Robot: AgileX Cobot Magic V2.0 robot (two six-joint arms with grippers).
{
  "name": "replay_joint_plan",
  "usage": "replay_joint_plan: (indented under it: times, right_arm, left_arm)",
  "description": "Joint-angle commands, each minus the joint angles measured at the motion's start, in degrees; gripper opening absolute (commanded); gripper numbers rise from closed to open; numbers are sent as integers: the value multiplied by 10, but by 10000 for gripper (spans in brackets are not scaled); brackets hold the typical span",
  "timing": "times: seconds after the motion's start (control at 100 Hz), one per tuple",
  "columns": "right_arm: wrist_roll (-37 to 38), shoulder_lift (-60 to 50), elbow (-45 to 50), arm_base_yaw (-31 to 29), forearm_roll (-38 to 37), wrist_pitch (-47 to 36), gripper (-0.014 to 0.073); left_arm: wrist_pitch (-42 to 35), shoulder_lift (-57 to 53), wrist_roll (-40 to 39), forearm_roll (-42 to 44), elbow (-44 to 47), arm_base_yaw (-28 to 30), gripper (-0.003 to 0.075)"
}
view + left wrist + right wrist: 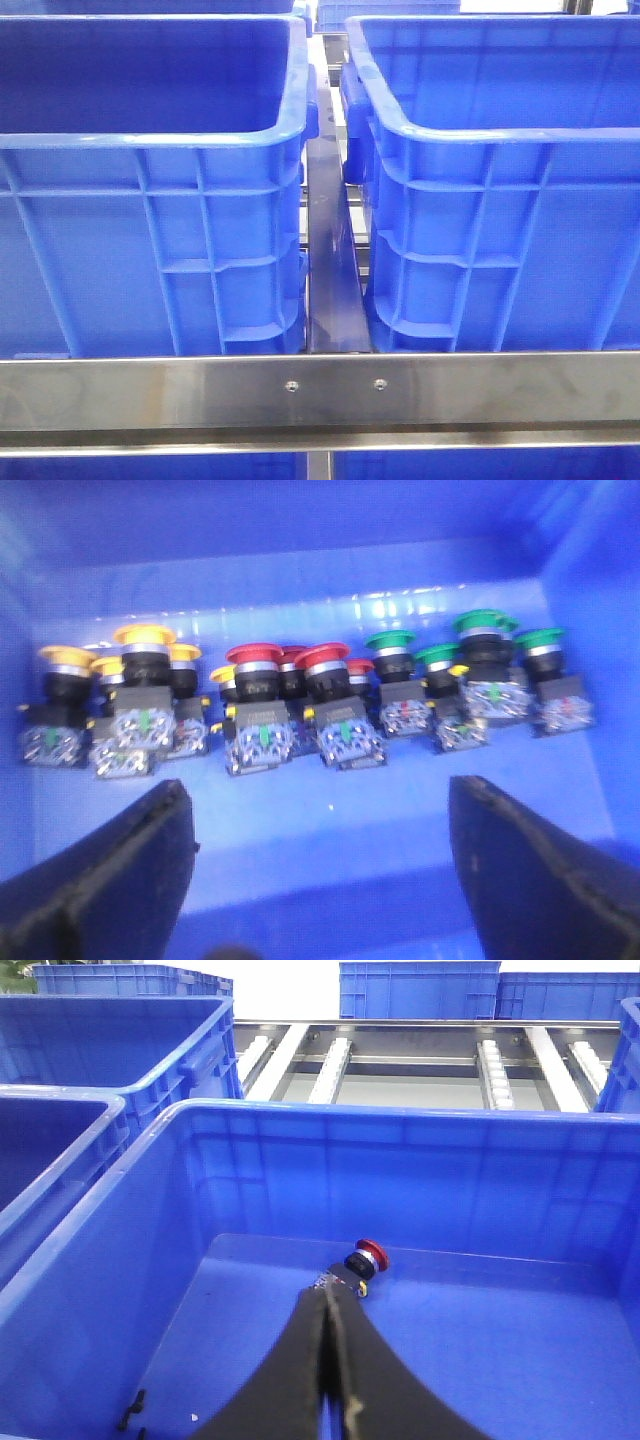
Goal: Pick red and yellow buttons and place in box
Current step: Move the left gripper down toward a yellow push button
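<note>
Your left gripper (320, 880) hangs spread above packed red buttons (290, 680) and yellow buttons (130, 670); expect a double pick. Your right gripper (330, 1360), fingers together, sits beside one red button (366, 1258) inside its crate (150, 1260).

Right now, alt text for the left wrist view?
Inside a blue crate, mushroom-head push buttons stand in a row grouped by color: yellow buttons, red buttons, green buttons. The open left gripper hovers in front of them, holding nothing. The picture is slightly blurred.
</note>
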Motion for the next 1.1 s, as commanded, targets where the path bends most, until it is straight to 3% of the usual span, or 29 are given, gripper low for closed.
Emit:
replay_joint_plan:
  times: [0.0, 0.56, 1.09]
  right_arm:
    - [-6, 0, -16, -5, 5, -29, -68]
    - [-6, 0, -16, -5, 5, -29, -68]
    - [-6, 0, -16, -5, 5, -29, -68]
  left_arm:
    - [-25, 24, 2, -14, -36, -2, 492]
    - [8, 192, 3, 17, -119, 18, 492]
    - [15, 235, 3, 55, -128, 68, 492]
